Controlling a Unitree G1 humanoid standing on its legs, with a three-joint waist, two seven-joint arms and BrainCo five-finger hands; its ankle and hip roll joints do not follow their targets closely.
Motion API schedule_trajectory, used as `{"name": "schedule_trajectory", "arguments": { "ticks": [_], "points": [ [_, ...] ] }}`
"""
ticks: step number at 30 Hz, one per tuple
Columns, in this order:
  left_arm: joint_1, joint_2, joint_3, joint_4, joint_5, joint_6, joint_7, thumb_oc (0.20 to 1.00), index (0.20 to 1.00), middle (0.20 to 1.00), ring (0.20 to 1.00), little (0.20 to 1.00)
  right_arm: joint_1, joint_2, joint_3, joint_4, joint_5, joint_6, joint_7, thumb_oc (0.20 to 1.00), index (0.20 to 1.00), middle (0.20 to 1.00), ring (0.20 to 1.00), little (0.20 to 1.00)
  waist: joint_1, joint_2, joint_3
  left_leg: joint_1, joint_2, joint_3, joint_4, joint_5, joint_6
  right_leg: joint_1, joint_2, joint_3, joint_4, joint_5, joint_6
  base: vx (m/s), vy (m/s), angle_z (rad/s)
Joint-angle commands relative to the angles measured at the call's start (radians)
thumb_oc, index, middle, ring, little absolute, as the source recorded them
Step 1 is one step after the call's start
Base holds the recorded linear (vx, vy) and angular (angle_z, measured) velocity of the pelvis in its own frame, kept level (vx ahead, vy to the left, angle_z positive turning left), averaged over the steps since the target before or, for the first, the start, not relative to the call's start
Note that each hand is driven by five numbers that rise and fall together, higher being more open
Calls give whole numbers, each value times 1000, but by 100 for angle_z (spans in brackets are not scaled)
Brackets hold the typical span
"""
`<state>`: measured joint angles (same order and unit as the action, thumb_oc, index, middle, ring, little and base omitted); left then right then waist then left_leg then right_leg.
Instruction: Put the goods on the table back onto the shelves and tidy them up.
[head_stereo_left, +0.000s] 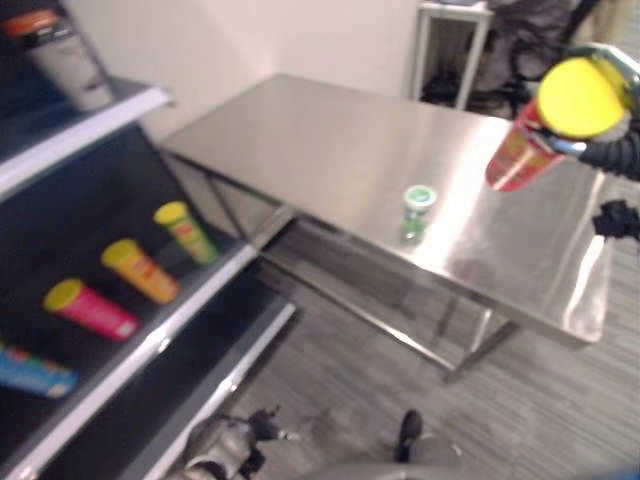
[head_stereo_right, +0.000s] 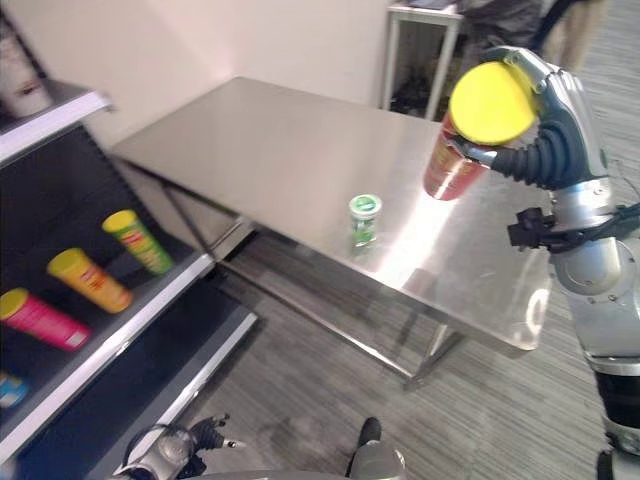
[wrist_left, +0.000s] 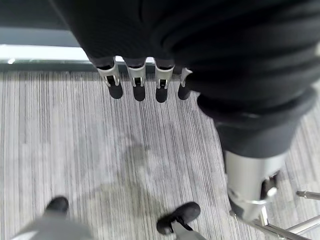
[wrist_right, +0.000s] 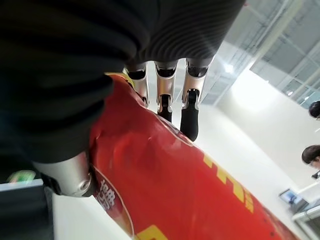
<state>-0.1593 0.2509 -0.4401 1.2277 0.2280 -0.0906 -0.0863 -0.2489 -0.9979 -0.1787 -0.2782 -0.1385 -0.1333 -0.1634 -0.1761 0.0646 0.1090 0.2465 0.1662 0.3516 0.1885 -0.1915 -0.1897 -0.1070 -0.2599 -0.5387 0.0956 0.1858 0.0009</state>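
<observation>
My right hand (head_stereo_right: 545, 115) was closed round a red crisp tube with a yellow lid (head_stereo_right: 468, 128), fingers (wrist_right: 190, 112) and thumb wrapped about its body. The tube was held clear above the steel table (head_stereo_right: 270, 140), tilted, lid end turned toward my head and base pointing down at the tabletop. I judged that this grip near the lid end of the tube suited carrying it across to the shelves.

My left hand (wrist_left: 145, 82) hung low beside me, fingers straight and relaxed, holding nothing, over the grey striped carpet (wrist_left: 75, 150). My own dark feet (wrist_left: 177, 217) stood on that carpet below the hand.

One item remained on the table: a small green-lidded cup (head_stereo_right: 365, 218), upright, below and to the left of my raised right hand and well apart from it. I judged it to be the next piece to fetch.

The shelving unit (head_stereo_left: 150, 345) stood well to the left of my right hand. Its middle shelf carried tubes standing upright, lids on top: a green tube (head_stereo_left: 188, 232), an orange tube (head_stereo_left: 140, 270) and a pink tube (head_stereo_left: 90, 308), with a blue one (head_stereo_left: 35, 372) at the end. The row was loosely spaced, and I judged there was room for another.

The tabletop was bare polished steel, reflective. Pale walls stood behind it.
</observation>
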Motion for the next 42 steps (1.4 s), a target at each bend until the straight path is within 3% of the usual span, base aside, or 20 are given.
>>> {"name": "schedule_trajectory", "arguments": {
  "ticks": [1,3,4,5,6,10,13,19,20,23,27,28,34,37,41,42],
  "points": [
    [-14,33,57,2,65,-19,13,1000,1000,1000,1000,1000,-9,41,-117,-55,-20,-24,-46,200,200,200,200,200,0,-28,-19,164,-143,-35,-276,-71,181,-189,26,8,-19,67,195,-364,163,26],
    [-11,33,64,13,68,-21,22,1000,1000,1000,1000,1000,20,58,-138,-60,-17,-20,-38,200,200,200,200,200,2,-48,-10,155,-169,-59,-276,-70,191,-191,23,36,-31,101,213,-351,114,-2],
    [1,35,79,24,71,-18,31,1000,1000,1000,1000,1000,36,78,-147,-63,-19,-21,-37,200,200,200,200,200,2,-60,0,150,-181,-67,-276,-63,190,-205,20,87,-30,137,239,-392,46,8],
    [18,31,107,37,53,-17,31,1000,1000,1000,1000,1000,48,90,-148,-67,-23,-22,-35,200,200,200,200,200,4,-64,13,133,-178,-84,-276,-51,191,-211,32,151,-27,125,241,-522,-17,3],
    [31,28,138,50,25,-16,37,1000,1000,1000,1000,1000,55,102,-149,-79,-32,-19,-32,200,200,200,200,200,12,-77,23,106,-188,-76,-276,-25,190,-216,37,209,-16,108,218,-549,-60,3],
    [81,14,187,75,-39,-10,54,1000,1000,1000,1000,1000,50,155,-157,-95,-59,-14,-41,200,200,200,200,200,35,-58,10,7,-192,-143,-276,29,219,-115,93,433,79,-25,153,-387,-14,8],
    [104,-14,169,84,-43,-12,48,1000,1000,1000,1000,1000,93,208,-169,-131,-42,-30,-12,200,200,200,200,200,43,-50,-16,-31,-188,-181,-276,59,228,-56,166,523,139,-120,133,-118,-2,70],
    [117,-28,126,74,-18,-21,35,1000,1000,1000,1000,1000,137,281,-143,-198,-9,-87,20,200,200,200,200,200,51,-54,-46,-75,-188,-209,-276,90,232,0,252,549,152,-195,103,-31,-63,28],
    [113,-36,132,76,-24,-26,35,1000,1000,1000,1000,1000,153,340,-85,-262,42,-120,64,200,200,200,200,200,59,-72,-62,-88,-198,-227,-276,97,226,62,272,583,41,-209,80,58,-151,15],
    [106,-36,143,71,-37,-29,44,1000,1000,1000,1000,1000,151,372,-10,-307,109,-139,115,200,200,200,200,200,59,-76,-66,-93,-190,-226,-276,103,221,86,278,597,-19,-188,71,15,-105,9],
    [96,-31,119,47,-19,-31,51,1000,1000,1000,1000,1000,120,394,99,-328,251,-155,190,200,200,200,200,200,66,-76,-64,-101,-184,-229,-275,114,216,106,275,584,-64,-172,65,-26,-74,-3],
    [103,-37,111,38,-25,-27,54,1000,1000,1000,1000,1000,85,406,205,-325,346,-147,234,200,200,200,200,200,83,-77,-62,-100,-183,-234,-263,115,214,130,272,567,-83,-172,56,-3,-47,10],
    [108,-40,128,40,-60,-21,74,1000,1000,1000,1000,1000,-1,405,316,-343,408,-146,266,200,200,200,200,200,108,-91,-37,-150,-177,-236,-186,115,190,153,249,533,-110,-162,50,-58,-28,33],
    [111,-43,134,47,-72,-14,81,1000,1000,1000,1000,1000,-65,401,355,-338,407,-136,259,200,200,200,200,200,109,-98,-29,-176,-145,-211,-163,116,172,152,226,499,-114,-156,52,-98,46,67],
    [107,-40,125,54,-51,-12,94,1000,1000,1000,1000,1000,-139,381,415,-306,407,-123,253,200,200,200,200,200,111,-106,-34,-181,-45,-179,-181,168,139,137,175,471,-104,-153,64,-49,130,48],
    [107,-40,126,54,-51,-12,94,1000,1000,1000,1000,1000,-141,381,417,-304,406,-124,252,200,200,200,200,200,111,-105,-34,-180,-44,-178,-183,169,138,136,176,472,-102,-154,63,-40,312,23]
  ]
}}
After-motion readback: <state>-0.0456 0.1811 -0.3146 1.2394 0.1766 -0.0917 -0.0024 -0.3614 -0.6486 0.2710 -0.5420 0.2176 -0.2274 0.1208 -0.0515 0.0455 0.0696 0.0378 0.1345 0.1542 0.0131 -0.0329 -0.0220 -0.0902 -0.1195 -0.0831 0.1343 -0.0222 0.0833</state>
